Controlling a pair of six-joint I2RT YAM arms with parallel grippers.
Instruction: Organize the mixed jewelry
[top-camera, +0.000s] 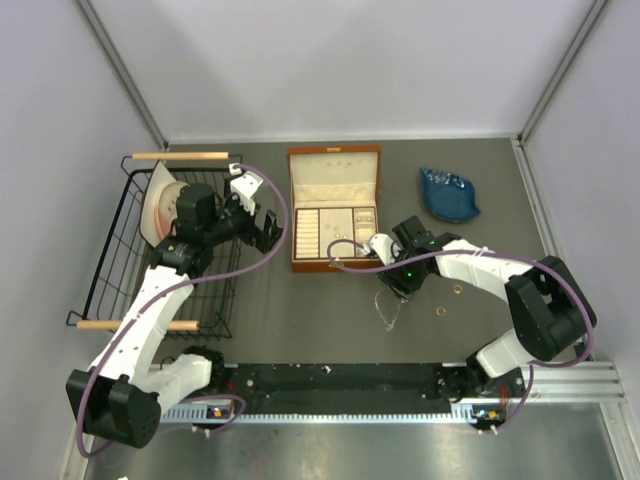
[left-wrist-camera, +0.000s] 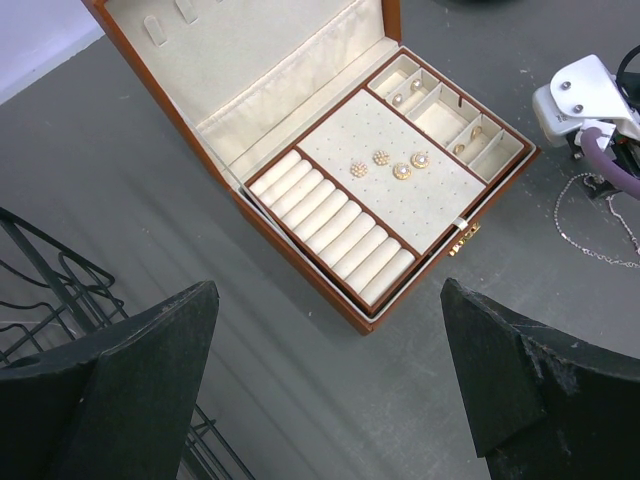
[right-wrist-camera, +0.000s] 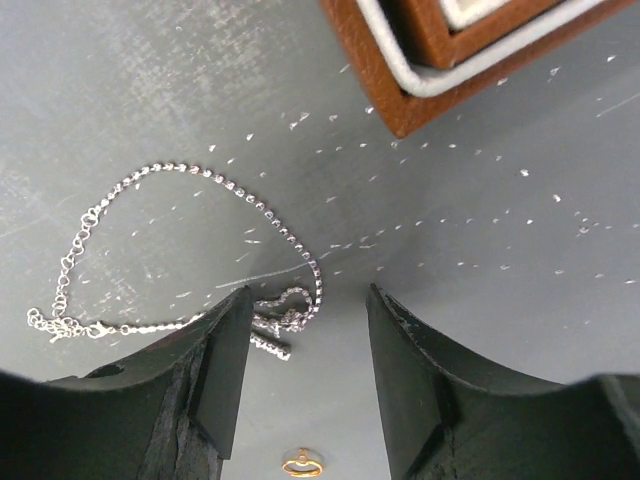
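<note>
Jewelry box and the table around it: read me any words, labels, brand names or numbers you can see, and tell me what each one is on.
None: no word, label, brand or number can be read in any view.
The wooden box is plain inside and out, and its gold clasp is too small to show any mark.

Necklace: thin silvery chain necklace (right-wrist-camera: 262, 209), loose in an open, uneven loop, flat on the grey worktop (top-camera: 300, 315).
Clasp: fine end links bunched at the loop's end.
Pendant: small silvery pendant (right-wrist-camera: 286, 308), lying flat.
Rings: first tiny gold-coloured ring (top-camera: 457, 290) and second tiny gold-coloured ring (top-camera: 438, 311), flat, apart, right of the necklace.
</note>
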